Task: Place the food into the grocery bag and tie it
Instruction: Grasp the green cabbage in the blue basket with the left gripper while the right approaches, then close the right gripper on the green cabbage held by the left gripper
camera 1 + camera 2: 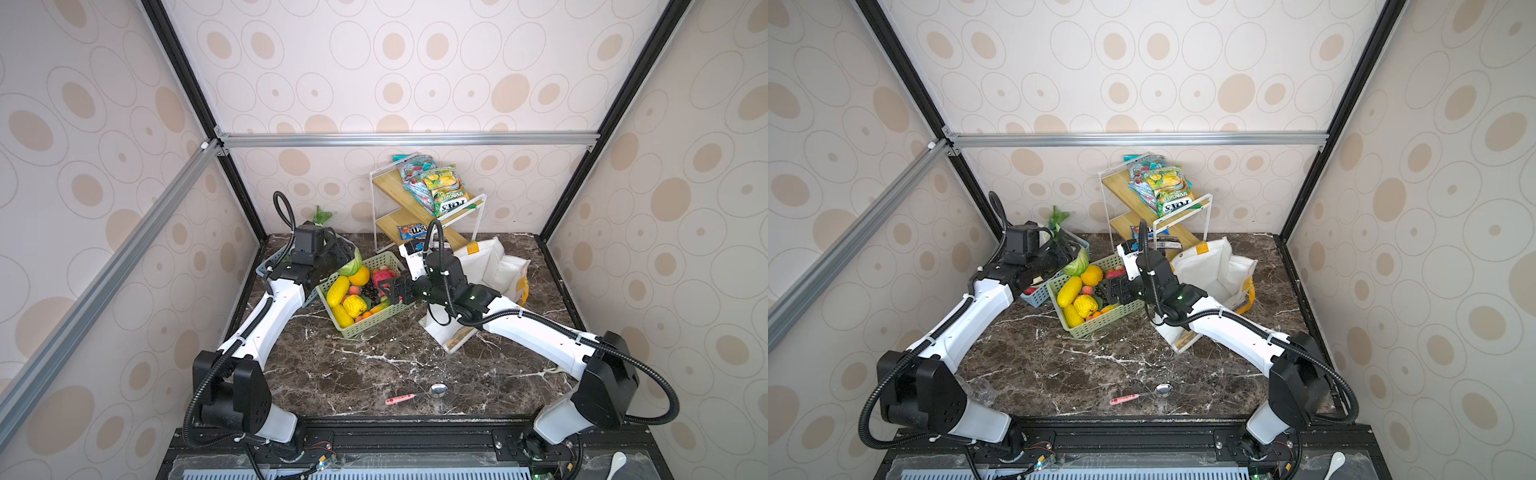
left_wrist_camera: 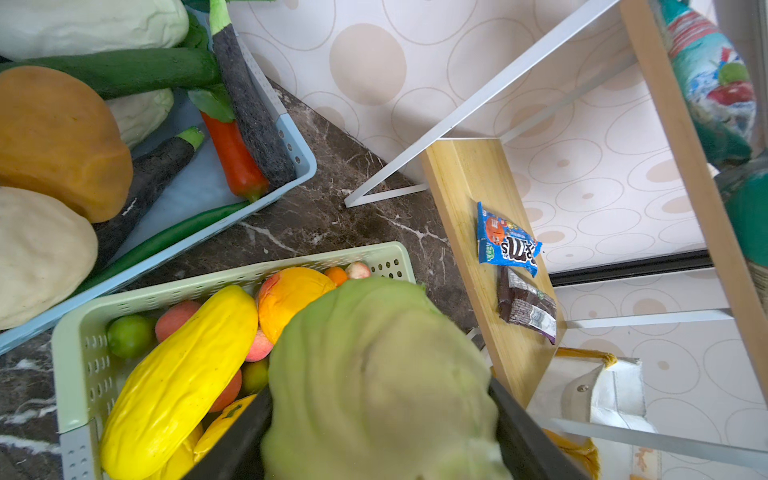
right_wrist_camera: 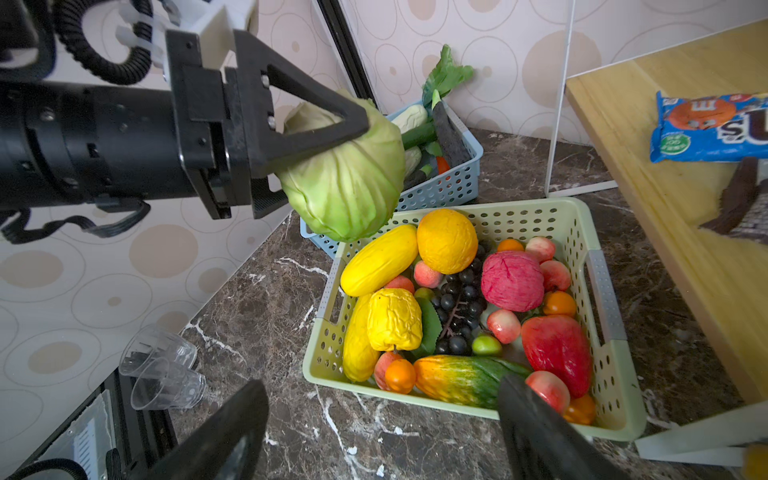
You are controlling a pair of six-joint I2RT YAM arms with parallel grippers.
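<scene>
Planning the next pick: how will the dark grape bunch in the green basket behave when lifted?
The grape bunch probably dangles loosely: many small berries on thin stems. Wedged among other fruit in the green basket, it may drag neighbours along.

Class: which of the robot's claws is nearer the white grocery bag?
Right. The right claw hangs over the green basket just beside the grocery bag; the left claw, gripping the cabbage, is across that basket.

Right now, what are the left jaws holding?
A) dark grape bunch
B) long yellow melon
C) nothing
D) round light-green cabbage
D: in the right wrist view the left jaws clamp the round light-green cabbage, held up in the air by a corner of the pale-green slotted plastic basket.
</scene>
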